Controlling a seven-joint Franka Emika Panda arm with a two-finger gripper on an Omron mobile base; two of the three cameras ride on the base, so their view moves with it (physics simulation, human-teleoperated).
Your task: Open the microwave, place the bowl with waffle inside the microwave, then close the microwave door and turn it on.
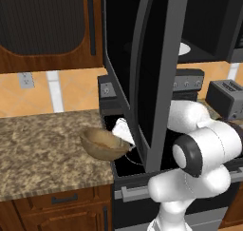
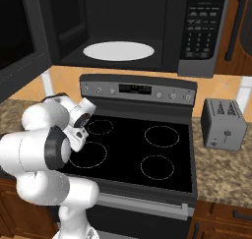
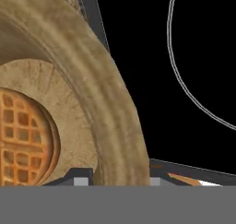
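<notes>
The microwave stands open above the stove, its white turntable plate showing in the black interior. The microwave door is swung far out to the left, edge-on in the left base view. The tan wooden bowl sits tilted at the counter's right edge beside the stove, seemingly just off the surface. My gripper is shut on the bowl's near rim, one finger inside and one outside. The waffle lies in the bowl's bottom.
The black stove with its burner rings lies under the microwave. A grey toaster stands on the right counter. The granite counter stretches left of the bowl. The microwave's keypad is at its right end.
</notes>
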